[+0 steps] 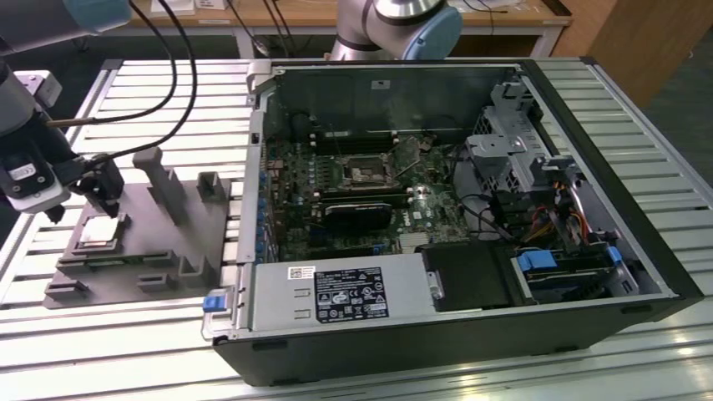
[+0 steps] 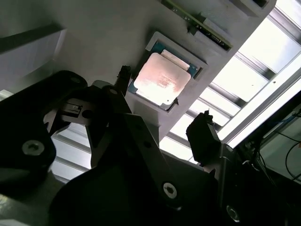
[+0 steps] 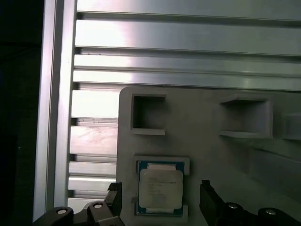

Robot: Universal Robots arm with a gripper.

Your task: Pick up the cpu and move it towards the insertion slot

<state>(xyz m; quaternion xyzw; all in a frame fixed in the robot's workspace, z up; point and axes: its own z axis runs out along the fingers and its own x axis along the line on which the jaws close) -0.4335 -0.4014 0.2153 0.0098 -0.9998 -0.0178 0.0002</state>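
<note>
First wrist view: pincer (image 3: pixel 161 188) spread open astride cpu (image 3: pixel 160 190), near fixture (image 3: pixel 202 117) edge; off-centre squeeze cld tilt/jam it.

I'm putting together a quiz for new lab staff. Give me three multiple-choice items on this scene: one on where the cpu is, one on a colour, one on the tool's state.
1. Where does the cpu lie?
A. in the slot
B. in a recess of the fixture
C. on a plate

2. What colour is the fixture?
A. grey
B. red
C. yellow

3. How is the tool?
A. shut on the cpu
B. open, one finger on each side of the cpu
C. shut on a cable

Answers:
1 B: both wrist views show the cpu seated in a square recess of the fixture, outside the case that holds the slot.
2 A: the fixture is grey in the exterior view.
3 B: in the first wrist view the fingers stand apart from the cpu's edges.
</note>
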